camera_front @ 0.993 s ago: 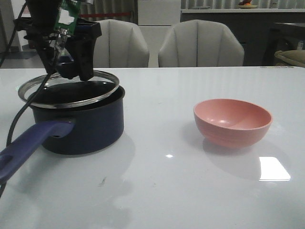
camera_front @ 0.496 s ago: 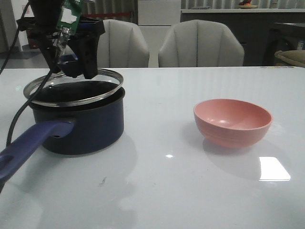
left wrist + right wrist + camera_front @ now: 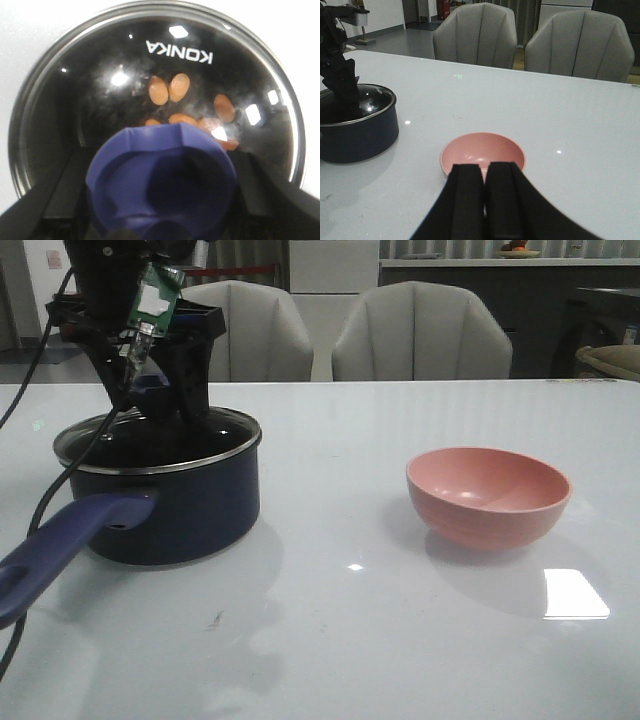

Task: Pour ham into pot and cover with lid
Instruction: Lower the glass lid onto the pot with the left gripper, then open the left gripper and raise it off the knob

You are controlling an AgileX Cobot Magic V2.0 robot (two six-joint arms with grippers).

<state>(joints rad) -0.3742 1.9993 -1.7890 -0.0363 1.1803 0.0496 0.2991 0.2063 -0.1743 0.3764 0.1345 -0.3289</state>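
Seen from the front: a dark navy-blue round saucepan (image 3: 165,505) with a long purplish-blue handle, standing on the left of a glossy white table (image 3: 350,640). Resting level on its rim, a round clear glass lid with a silver metal rim (image 3: 225,430). Black left gripper (image 3: 150,390) directly above, fingers (image 3: 190,375) clamped on either side of the lid's flared dark-blue knob (image 3: 160,182). Through the glass, in the left wrist view, several small orange-pink ham pieces (image 3: 170,90) lying on the pot's black bottom, under a "KONKA" mark. To the right, well apart from the pot, an upright pink round bowl (image 3: 488,495). Black right gripper (image 3: 485,200) out of the front view, well short of the bowl, jaws pressed together, gripping nothing. Behind the table, 2 pale grey padded chairs (image 3: 420,330).
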